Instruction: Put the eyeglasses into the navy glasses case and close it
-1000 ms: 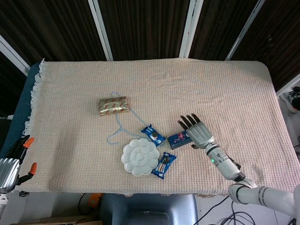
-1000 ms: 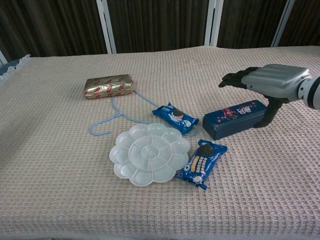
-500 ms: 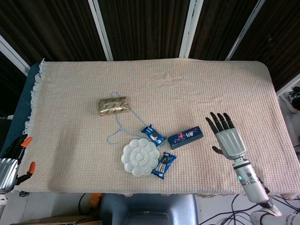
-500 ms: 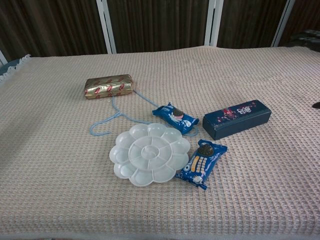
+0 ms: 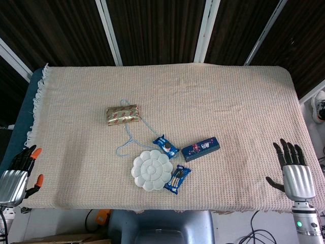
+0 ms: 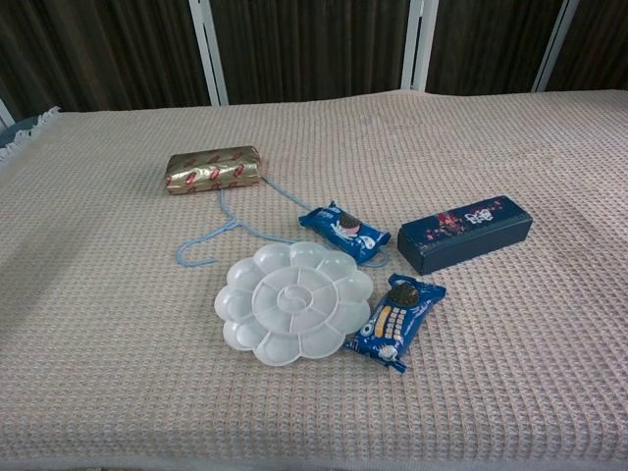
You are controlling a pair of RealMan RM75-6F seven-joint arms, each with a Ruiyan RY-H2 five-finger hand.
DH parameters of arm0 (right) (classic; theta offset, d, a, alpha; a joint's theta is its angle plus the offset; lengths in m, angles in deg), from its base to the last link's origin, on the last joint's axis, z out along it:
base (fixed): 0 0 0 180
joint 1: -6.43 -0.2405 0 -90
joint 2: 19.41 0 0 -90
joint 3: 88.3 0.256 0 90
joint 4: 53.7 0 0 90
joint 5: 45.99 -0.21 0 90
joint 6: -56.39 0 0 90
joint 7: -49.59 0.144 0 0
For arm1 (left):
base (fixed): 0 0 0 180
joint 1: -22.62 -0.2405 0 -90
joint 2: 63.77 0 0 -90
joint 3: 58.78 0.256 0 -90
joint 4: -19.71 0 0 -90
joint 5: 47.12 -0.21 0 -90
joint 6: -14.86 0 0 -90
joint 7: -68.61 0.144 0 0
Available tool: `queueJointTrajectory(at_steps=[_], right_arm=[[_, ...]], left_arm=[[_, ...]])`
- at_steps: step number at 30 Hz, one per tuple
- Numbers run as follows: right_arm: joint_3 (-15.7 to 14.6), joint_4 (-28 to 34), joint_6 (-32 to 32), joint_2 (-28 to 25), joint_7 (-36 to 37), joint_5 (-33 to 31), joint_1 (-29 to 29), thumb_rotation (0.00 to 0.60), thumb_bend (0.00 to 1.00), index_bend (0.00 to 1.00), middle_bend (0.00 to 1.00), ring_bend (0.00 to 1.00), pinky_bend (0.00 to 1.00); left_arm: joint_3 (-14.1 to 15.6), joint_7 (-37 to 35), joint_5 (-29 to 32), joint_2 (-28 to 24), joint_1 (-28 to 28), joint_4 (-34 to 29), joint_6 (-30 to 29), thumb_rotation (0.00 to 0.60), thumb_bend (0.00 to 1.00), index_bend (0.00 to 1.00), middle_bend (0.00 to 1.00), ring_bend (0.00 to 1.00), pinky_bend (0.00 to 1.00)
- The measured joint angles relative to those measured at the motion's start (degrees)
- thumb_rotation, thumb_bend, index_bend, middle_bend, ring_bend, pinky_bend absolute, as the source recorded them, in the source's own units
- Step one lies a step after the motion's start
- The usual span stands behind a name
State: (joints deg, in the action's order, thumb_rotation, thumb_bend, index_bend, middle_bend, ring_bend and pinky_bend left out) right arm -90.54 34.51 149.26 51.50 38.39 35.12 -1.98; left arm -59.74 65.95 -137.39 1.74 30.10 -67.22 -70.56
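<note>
The surface (image 5: 244, 101), covered edge to edge by a beige waffle-weave cloth, is the largest item I record; its left edge carries a white fringe in the head view. The back edge and the far right side of the cloth lie bare.

Right hand (image 5: 296, 175): a second ago it stood over the navy glasses case (image 5: 201, 148); half a second ago it was to the right of the case; it now sits over the near right corner of the surface, fingers spread wide and holding nothing. Left hand (image 5: 14, 180): off the near left corner, fingers apart and holding nothing, only slightly shifted from before. Only the head view shows either hand; the chest view now shows neither, where a second ago the right hand filled its upper right.

The white flower-shaped palette (image 5: 152, 170) lies near the front edge. The navy glasses case lies closed, right of centre, apart from everything else; the chest view shows pale print on its lid. I see no eyeglasses outside it. The gold-wrapped packet (image 5: 122, 114) lies well back and left, with a light blue clothes hanger reaching from it toward the palette. Two blue biscuit packets, one (image 5: 166, 146) just behind the palette, one (image 5: 177, 179) at its right edge.
</note>
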Motion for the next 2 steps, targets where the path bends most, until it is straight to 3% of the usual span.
queueJointTrajectory(at_steps=[2], right_arm=[[0.13, -0.19, -0.01, -0.22, -0.23, 0.62, 0.41, 0.6, 0.21, 0.09, 0.0, 0.0, 0.0]], left_arm=[[0.2, 0.2, -0.06, -0.23, -0.03, -0.2, 0.14, 0.6, 0.44, 0.0, 0.0, 0.0, 0.12]])
